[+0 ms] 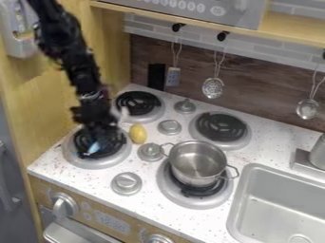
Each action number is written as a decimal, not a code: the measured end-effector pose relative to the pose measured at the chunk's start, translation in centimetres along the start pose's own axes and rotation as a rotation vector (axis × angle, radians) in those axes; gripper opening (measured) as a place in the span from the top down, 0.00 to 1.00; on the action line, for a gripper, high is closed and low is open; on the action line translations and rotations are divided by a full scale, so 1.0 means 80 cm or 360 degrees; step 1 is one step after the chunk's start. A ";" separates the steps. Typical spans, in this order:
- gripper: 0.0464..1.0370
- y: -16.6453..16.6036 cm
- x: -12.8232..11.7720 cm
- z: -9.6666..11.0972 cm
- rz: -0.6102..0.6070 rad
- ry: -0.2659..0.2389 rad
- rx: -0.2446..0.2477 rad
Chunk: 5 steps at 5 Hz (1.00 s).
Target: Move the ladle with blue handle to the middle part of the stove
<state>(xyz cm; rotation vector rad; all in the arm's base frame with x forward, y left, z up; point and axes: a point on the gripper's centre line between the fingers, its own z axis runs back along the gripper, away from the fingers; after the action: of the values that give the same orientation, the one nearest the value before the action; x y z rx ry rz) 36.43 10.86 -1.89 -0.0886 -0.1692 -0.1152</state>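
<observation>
The black gripper [96, 127] hangs low over the front left burner [71, 156], at the left of the stove. A small light-blue piece [94, 147], seemingly part of the ladle's handle, shows just below the gripper against the dark coil. The rest of the ladle cannot be made out, and whether the gripper touches it cannot be told. The stove's middle part [151, 138] is the speckled white strip between the left and right burners.
A yellow oval object [138, 134] stands right of the gripper, near several silver knobs [169, 127]. A metal pot [198, 163] sits on the front right burner. The sink [279, 199] lies at the right, and utensils [213, 88] hang along the back wall.
</observation>
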 end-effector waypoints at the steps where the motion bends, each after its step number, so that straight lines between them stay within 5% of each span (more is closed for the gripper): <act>1: 0.89 -0.046 0.012 0.008 -0.0070 -0.0032 -0.0057; 3: 0.89 -0.110 0.059 -0.014 -0.0042 -0.0097 -0.0030; 5: 0.89 -0.094 0.112 -0.051 0.0094 -0.0077 0.0091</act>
<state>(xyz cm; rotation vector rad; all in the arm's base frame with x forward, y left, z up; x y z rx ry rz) 44.97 2.04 -3.78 -0.0394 -0.2177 -0.0496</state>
